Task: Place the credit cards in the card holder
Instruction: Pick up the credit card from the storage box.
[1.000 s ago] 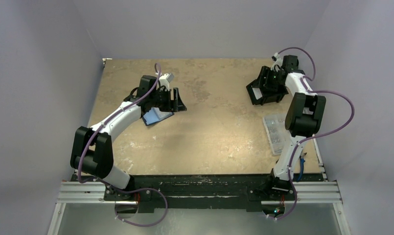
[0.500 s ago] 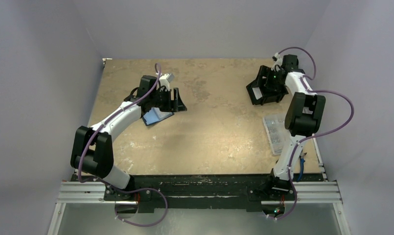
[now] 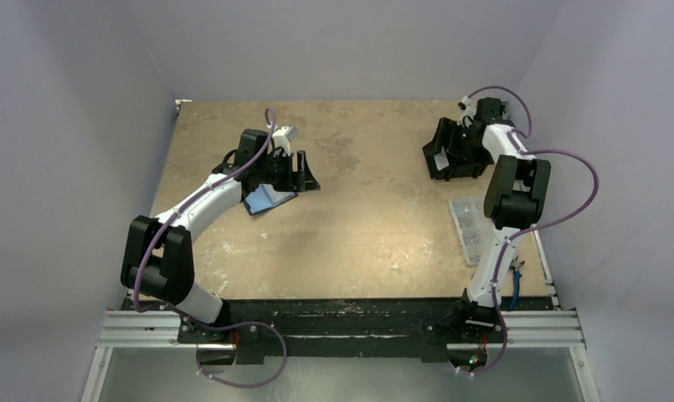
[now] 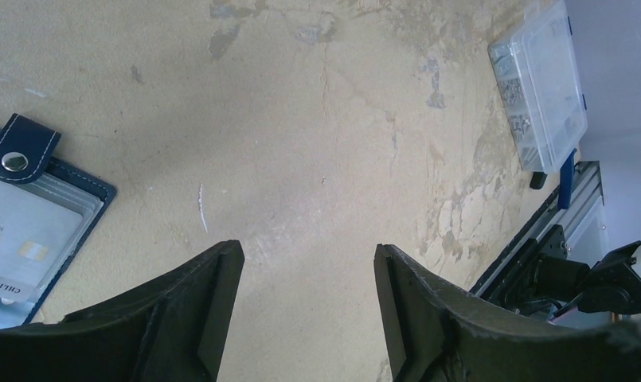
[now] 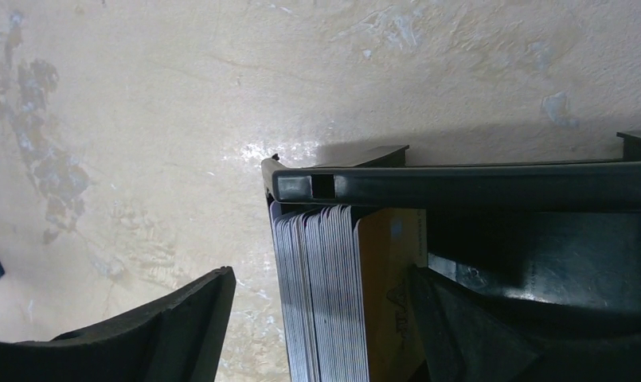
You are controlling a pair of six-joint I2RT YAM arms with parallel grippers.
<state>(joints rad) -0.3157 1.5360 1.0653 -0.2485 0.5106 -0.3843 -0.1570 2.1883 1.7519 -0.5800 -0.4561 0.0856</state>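
A: How far along is this looking?
B: Barely started, I'd judge. One card is showing inside the open card holder, while the stack of credit cards is waiting in the black box.
A: And the grippers?
B: The right gripper is straddling that stack, jaws wide and gripping nothing. The left gripper is hanging open and empty, with the holder lying just beside it.

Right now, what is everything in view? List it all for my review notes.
card holder: one, navy blue, open on the table beside the left gripper, pale card inside
credit cards: one stack, pale edges, upright in the black box
black box: one, black, far right of table
compartment box: one, clear, right edge
table: one, tan
left gripper: one, black, open, empty
right gripper: one, black, open, astride the card stack
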